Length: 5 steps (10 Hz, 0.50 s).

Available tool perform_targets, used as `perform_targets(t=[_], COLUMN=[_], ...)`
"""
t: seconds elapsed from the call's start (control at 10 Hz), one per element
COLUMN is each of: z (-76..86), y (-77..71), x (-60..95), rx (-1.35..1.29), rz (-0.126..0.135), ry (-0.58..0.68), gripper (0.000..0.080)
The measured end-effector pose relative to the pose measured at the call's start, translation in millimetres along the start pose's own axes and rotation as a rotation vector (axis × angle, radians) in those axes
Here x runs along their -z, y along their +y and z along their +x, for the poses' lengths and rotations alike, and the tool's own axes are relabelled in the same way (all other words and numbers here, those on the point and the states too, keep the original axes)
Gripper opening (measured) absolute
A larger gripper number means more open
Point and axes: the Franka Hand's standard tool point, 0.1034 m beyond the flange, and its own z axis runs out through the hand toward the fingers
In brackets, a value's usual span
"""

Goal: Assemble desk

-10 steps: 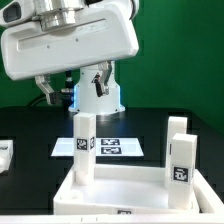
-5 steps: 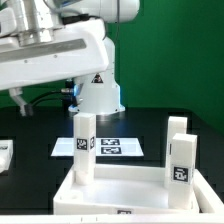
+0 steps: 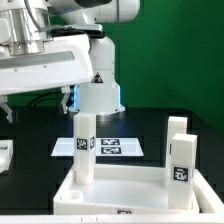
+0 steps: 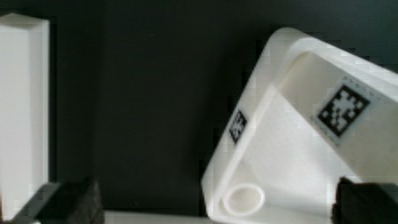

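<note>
Green backdrop wall [image 3: 170, 50] behind; black table [image 3: 30, 130] surface; marker board [image 3: 112, 146] lying flat

smooth white plastic tabletop [image 3: 120, 190], matt black table [image 3: 30, 130]

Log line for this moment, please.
gripper: open, empty | tabletop: three legs upright on it | marker board: behind tabletop
</note>
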Motion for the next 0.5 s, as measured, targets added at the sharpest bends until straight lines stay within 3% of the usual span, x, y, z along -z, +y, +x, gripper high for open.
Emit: perform_targets(t=[0.1, 0.3, 0.4, 0.5], z=[-12.3, -40.2, -57.0, -66.1], y=[6.8, 22.3, 32.5, 38.8], x=[-6.5, -10.5, -15.8, -20.9], rx=[-0.032, -0.077, -0.056, -0.058], rz=[0.001, -0.029, -0.039, -0.034], ry=[-0.030, -0.120, -0.108, -0.096], gripper=[0.0649, 0.0649, 0.0649, 0.0649])
